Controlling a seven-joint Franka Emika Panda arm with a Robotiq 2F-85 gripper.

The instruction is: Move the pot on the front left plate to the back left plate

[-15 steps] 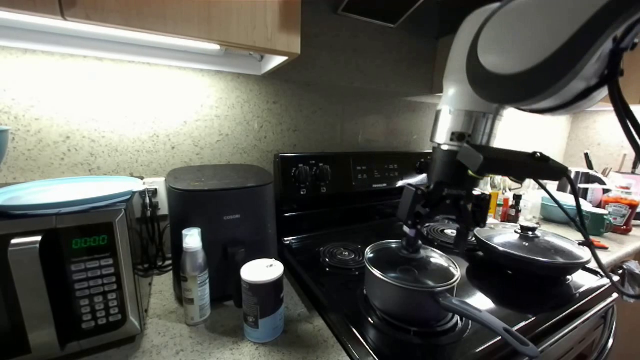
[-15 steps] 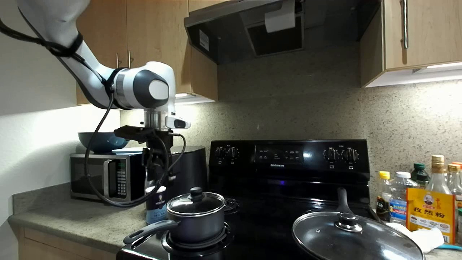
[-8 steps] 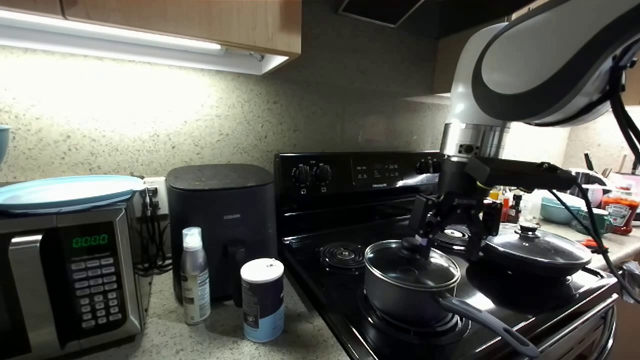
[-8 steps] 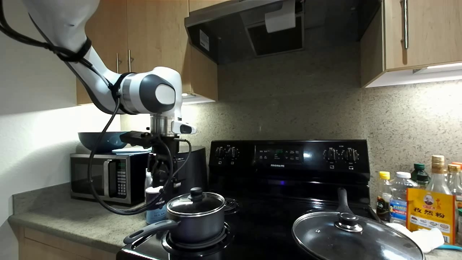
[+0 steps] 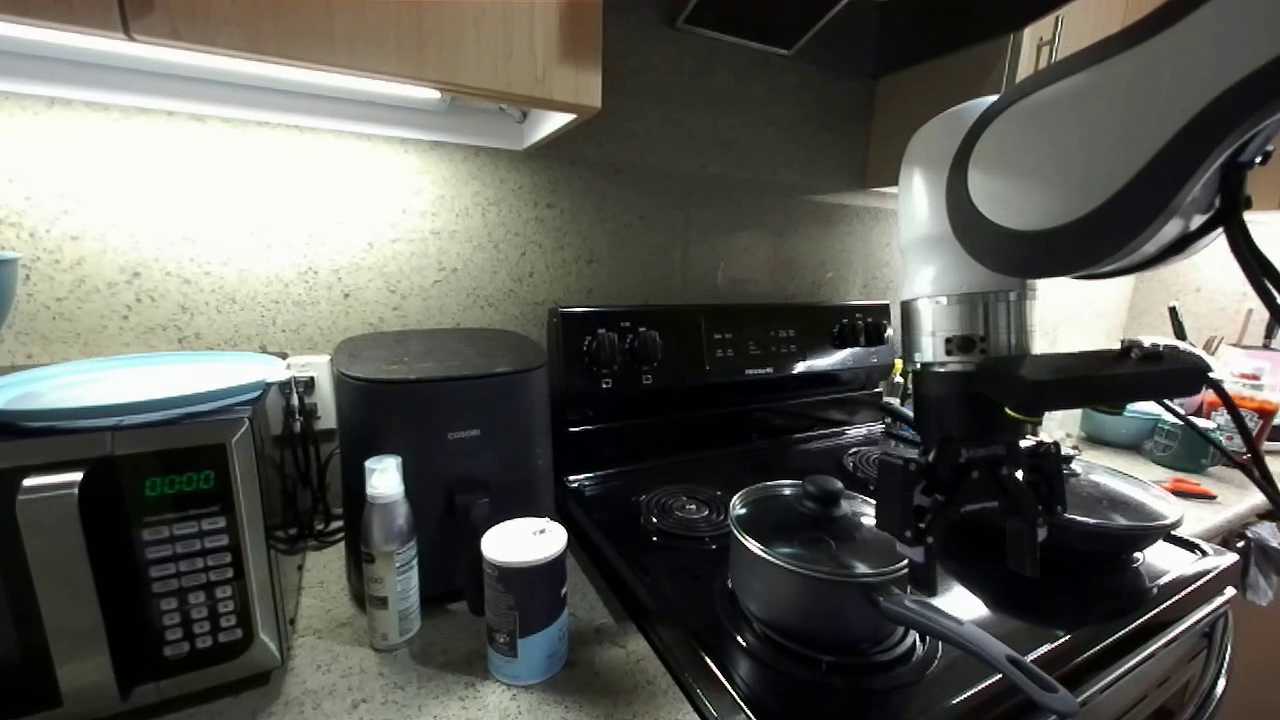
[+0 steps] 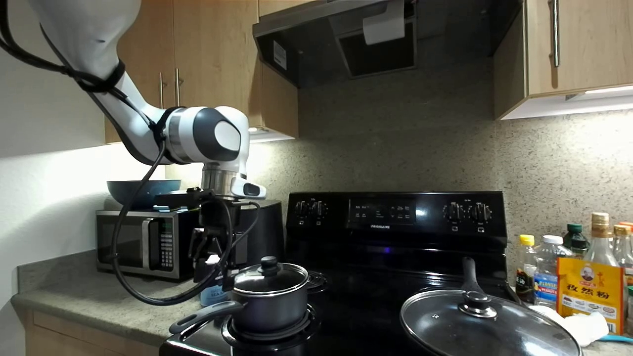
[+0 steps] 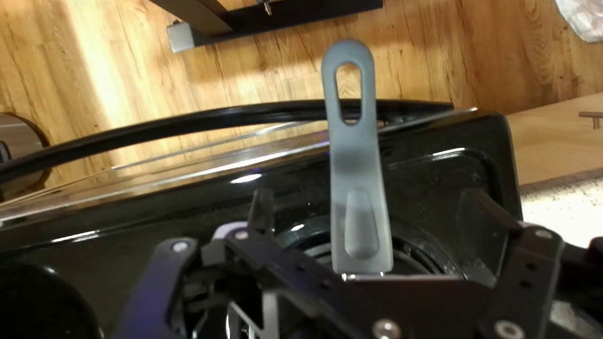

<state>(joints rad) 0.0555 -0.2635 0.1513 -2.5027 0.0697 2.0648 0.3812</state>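
Wood cabinets (image 6: 217, 54) hang at 11 and 2 o'clock in an exterior view, the dark hood (image 6: 321, 44) between them at 12; a pale wall (image 6: 44, 207) stands at 9, the counter (image 6: 84, 291) at 8. In an exterior view, a lit strip (image 5: 220, 65) at 10 o'clock whitens the speckled backsplash (image 5: 450, 240) below. Wood-plank floor (image 7: 278, 70) lies at 12 o'clock in the wrist view.

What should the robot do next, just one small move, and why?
Probably ease the open jaws down around the handle of the pot. In the wrist view the handle lies between the spread fingers, with space on both sides; in both exterior views the jaws seem to hang above it, so closing now would likely miss.
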